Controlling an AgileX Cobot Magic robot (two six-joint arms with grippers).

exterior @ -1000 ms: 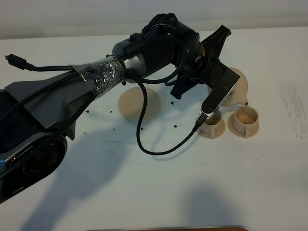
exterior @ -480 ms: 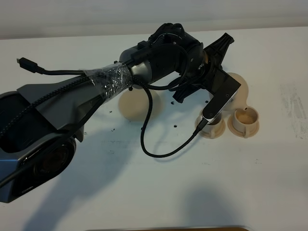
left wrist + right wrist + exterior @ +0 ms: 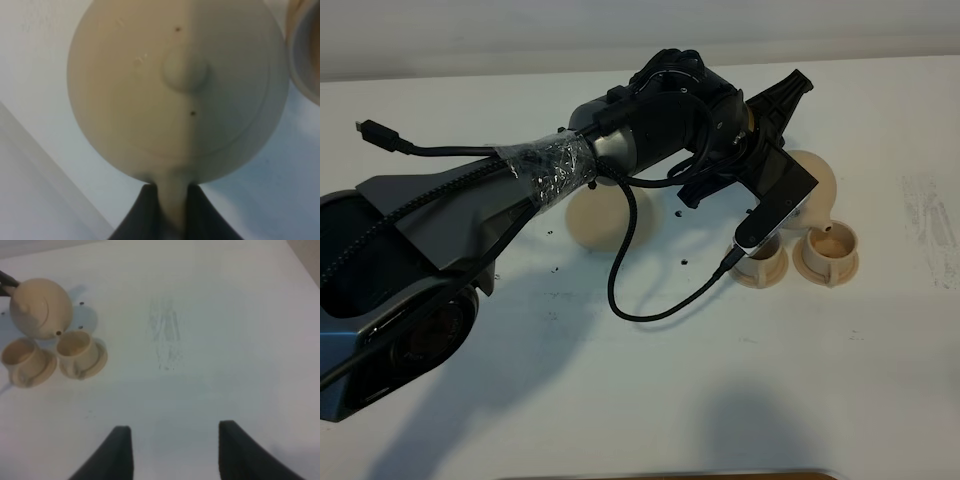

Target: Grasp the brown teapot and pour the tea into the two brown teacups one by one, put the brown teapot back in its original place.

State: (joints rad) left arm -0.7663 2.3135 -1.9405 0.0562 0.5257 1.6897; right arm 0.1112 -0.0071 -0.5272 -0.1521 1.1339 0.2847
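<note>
A: Just behind the 2 small beige cylindrical teacups (image 3: 765,266) (image 3: 830,248), the squat beige ceramic teapot (image 3: 817,185) is held by its handle, clamped in the left gripper (image 3: 172,192).

B: The right gripper (image 3: 172,432) is spread wide, empty. Tea could be spilled if the spout is misaligned.

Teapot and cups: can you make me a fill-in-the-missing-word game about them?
The squat round beige ceramic teapot is held by its ____ in the left jaws.
Near it stand ____ small beige cylindrical ceramic cups.
The right jaws are ____ and hold nothing.
Missing words: handle, two, open.
</note>
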